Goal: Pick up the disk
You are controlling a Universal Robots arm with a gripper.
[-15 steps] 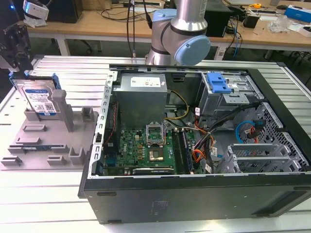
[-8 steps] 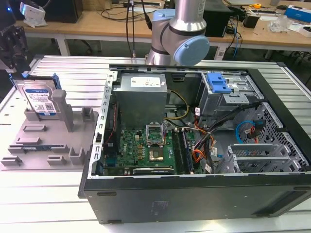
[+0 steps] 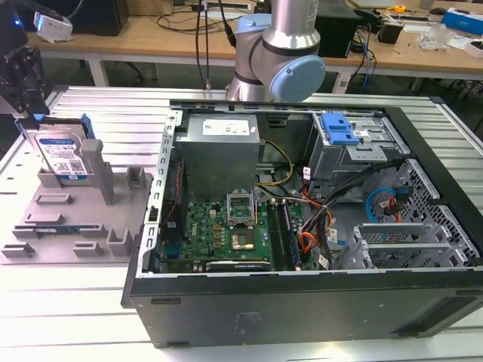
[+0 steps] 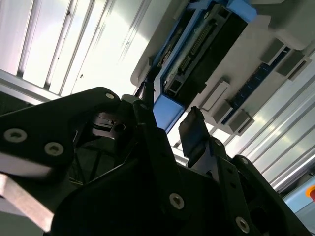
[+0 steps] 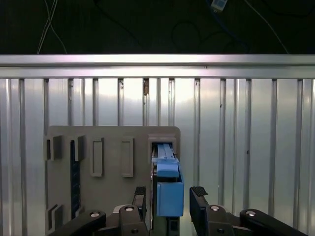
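Hovering claw (image 5: pixel 170 192): fingers (image 5: pixel 199 196) spread, nothing pinched yet.
Disk (image 3: pixel 64 154): standing on edge in the grey fixture (image 5: pixel 110 142), just under the claw, between its fingers.
Good grip: stay centred, squeeze the flat sides, miss the grey post (image 3: pixel 95 162).

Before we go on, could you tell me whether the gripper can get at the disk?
Probably yes: the open gripper straddles the upright disk in the fixture, with its fingers on either side and nothing in between.
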